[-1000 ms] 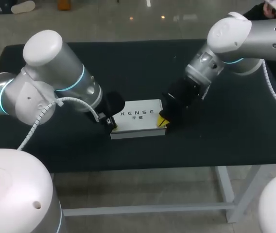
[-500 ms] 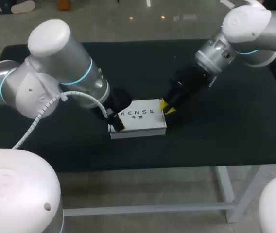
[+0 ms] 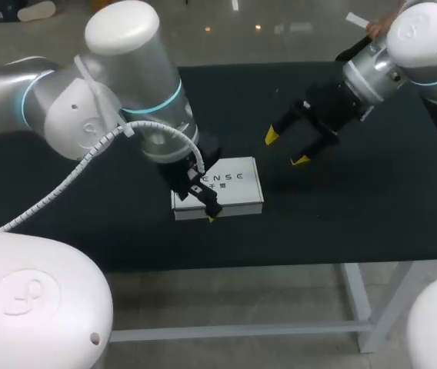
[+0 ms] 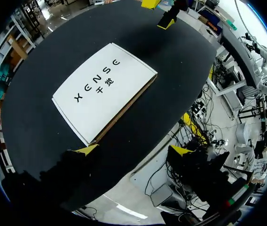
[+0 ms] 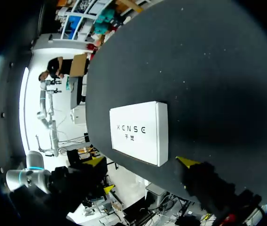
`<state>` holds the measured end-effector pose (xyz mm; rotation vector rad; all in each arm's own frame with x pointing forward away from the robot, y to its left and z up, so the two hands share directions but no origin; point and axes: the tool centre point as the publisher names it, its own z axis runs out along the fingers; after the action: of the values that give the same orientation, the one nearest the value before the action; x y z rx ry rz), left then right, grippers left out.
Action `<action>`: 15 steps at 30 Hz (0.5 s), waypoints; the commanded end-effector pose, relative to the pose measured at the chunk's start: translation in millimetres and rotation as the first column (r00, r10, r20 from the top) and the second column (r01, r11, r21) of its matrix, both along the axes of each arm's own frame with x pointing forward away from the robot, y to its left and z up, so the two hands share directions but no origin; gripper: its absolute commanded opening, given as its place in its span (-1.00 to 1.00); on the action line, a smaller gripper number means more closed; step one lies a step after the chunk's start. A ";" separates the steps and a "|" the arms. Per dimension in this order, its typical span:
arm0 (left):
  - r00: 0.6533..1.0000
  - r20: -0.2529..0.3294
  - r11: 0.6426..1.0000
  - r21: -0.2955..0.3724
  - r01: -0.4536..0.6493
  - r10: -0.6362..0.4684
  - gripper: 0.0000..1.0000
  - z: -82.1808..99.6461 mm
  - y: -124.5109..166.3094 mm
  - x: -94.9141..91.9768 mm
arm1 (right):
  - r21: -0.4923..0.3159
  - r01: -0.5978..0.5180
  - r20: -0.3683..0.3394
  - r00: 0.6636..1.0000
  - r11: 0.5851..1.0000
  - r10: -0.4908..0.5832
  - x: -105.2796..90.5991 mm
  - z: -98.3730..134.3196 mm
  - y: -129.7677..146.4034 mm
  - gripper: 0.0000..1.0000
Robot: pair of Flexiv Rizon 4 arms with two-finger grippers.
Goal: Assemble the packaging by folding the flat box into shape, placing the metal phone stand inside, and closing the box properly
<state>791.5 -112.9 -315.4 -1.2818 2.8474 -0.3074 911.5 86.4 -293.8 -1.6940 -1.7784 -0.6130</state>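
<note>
A white box (image 3: 230, 188) with dark lettering lies flat with its lid facing up on the black table (image 3: 226, 100), near the front edge. What is inside is hidden. My left gripper (image 3: 203, 201) hovers over the box's front left corner, open, and the box (image 4: 103, 89) lies ahead of its spread fingertips (image 4: 87, 149). My right gripper (image 3: 285, 147) hangs open above the table behind the box's right end, clear of it. In the right wrist view the box (image 5: 138, 132) lies ahead of that gripper (image 5: 141, 161), untouched. No phone stand shows.
Black cloth covers the whole table, and nothing but the box lies on it. The front edge (image 3: 226, 265) runs close by the box. My right gripper (image 4: 158, 12) shows beyond the box in the left wrist view.
Both grippers were shut against the box's two ends and have opened. The right one rose and drew back to the right; the left one swung over the box's front left corner.
</note>
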 end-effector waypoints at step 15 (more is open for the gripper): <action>0.981 -0.097 0.983 0.091 -0.158 0.166 1.00 -9.3 -18.7 -8.2 | 0.069 0.102 0.191 0.975 0.992 -0.113 2.3 -3.1 -21.7 1.00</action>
<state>784.9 -122.1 -316.9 -1.5349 2.7872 -0.1364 917.8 80.8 -292.5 -1.7808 -1.7947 -0.7832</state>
